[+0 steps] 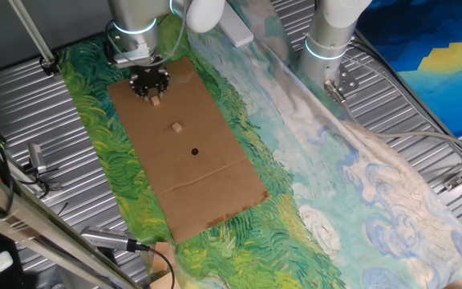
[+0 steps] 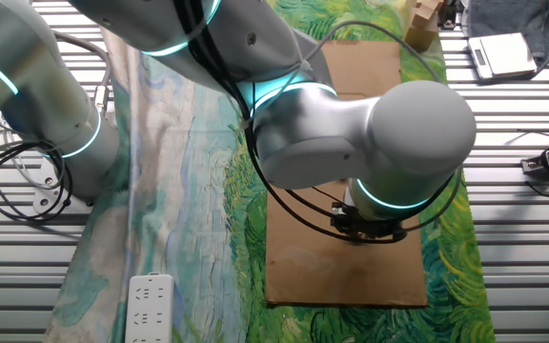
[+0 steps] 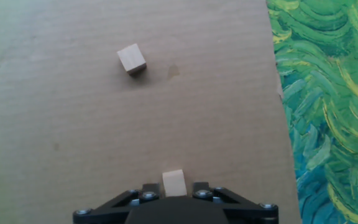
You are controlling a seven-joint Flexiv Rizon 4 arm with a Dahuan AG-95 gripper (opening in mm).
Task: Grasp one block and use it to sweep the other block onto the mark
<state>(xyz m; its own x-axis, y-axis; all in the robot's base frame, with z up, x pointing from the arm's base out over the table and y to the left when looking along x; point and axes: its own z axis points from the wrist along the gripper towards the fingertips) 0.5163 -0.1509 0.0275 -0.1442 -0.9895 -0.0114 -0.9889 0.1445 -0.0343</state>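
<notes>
1. Nearest the lens in the hand view, the black gripper shows its bolted base along the bottom edge, and a pale wooden cube, the block to grasp, sits between its open fingers, square face up.
2. Further out in that same view, the other block rests alone on the cardboard sheet, turned slightly, casting a small shadow; a faint stain marks the card just to its right. Fine corrugation lines run across the sheet. No writing can be read anywhere.
3. Off the card's right edge, the painted cloth swirls in green and yellow brush strokes.
4. Over to one fixed view: the gripper hangs at the far end of the cardboard sheet, open around the block to grasp. The other block lies further down the card, and the mark, a small black dot, lies just beyond it, roughly in line with both cubes. Block and mark are near but apart.
5. The cloth fades from green to pale blue and white toward the right, draped over a ribbed metal table. A second arm's base stands at the top with a glowing cyan ring.
6. From the other fixed view, the grey arm fills the frame and hides the fingers, blocks and mark. A white power strip lies at the bottom left.
</notes>
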